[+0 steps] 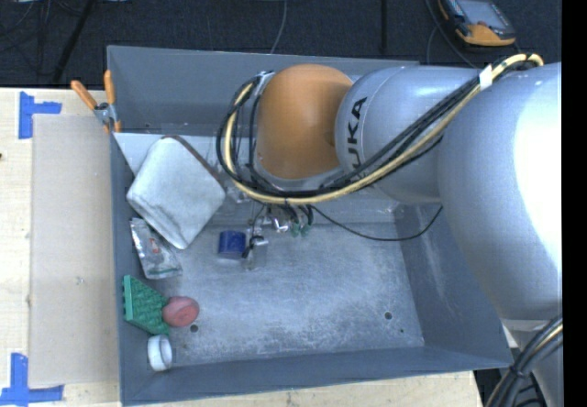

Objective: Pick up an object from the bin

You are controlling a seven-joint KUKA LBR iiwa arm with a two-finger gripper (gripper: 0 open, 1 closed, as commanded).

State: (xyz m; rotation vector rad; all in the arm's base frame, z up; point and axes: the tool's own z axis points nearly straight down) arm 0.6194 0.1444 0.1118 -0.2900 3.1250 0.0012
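Along the left wall of the grey metal bin (339, 309) lie several small things. A green plastic piece with a ribbed, grid-like face (141, 301) sits low on the left. A round pinkish-red ball (182, 311) touches its right edge. Below them, in the near left corner, lies a small white round cap (160, 353). Above the green piece rests a crumpled clear plastic packet (153, 250). Above that, a folded white cloth pad (175, 191) lies tilted in the upper left of the bin, its lower edge over the packet.

Further right, apart from that group, a small dark-blue block (231, 243) lies alone on the bin floor, a little left of the middle. The gripper (256, 245) is down at floor level just beside the block's right side. Whether it touches the block is unclear, and I cannot tell whether the gripper is spread or pressed together. Nothing can be seen held in it.

Above the gripper sits the arm's rounded orange cover (298, 121) with black and yellow cables (275, 190) looped about it. The thick silver arm (477, 176) runs off to the right over the bin's right half.
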